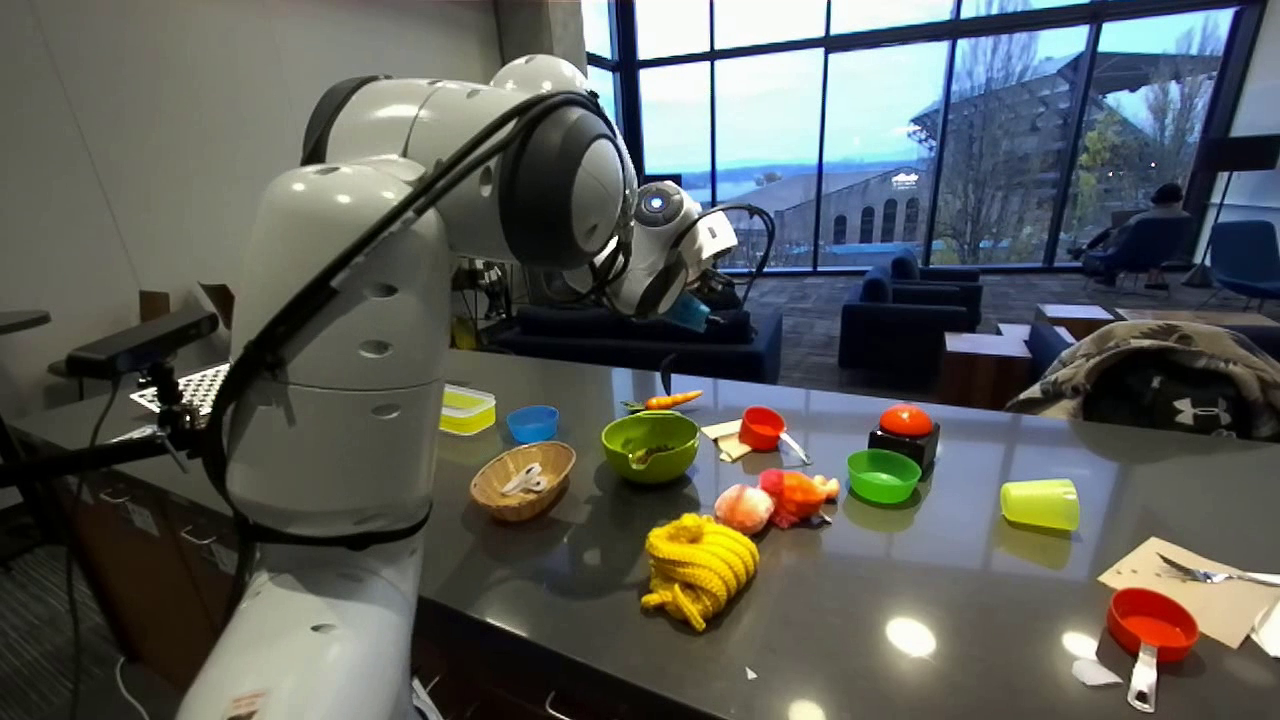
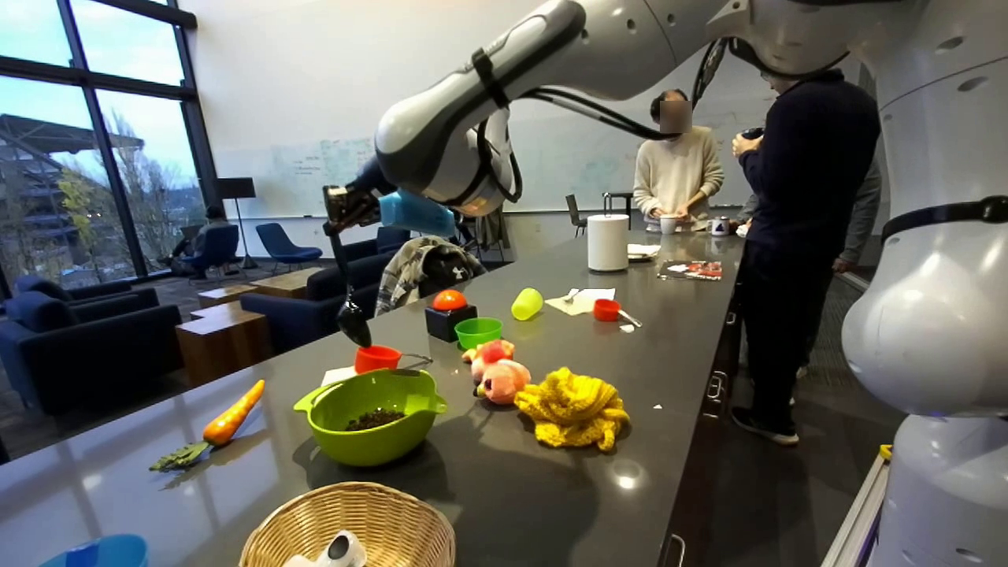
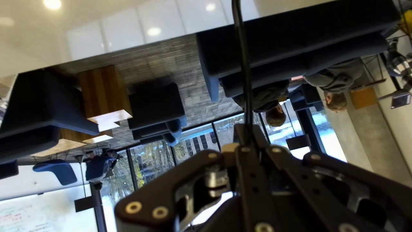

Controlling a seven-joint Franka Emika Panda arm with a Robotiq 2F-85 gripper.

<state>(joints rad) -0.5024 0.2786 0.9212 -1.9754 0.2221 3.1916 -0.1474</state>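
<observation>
One black spoon (image 2: 353, 320) is hanging left of centre in an exterior view, the gripper (image 2: 336, 216) pinching it with jaws nearly meeting. Grasping is looking done; release is apparently remaining. Dark bits (image 2: 375, 418) are lying in the green bowl (image 2: 358, 442) lower down.

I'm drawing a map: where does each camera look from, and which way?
An exterior view: beside the looming arm, facing windows across the counter.
An exterior view: near the basket, looking along the counter toward people; arm up top.
Wrist view, upside down: behind the visible end effector, shut on a black spoon; faces couch and windows.
Both exterior views share the green bowl.
</observation>
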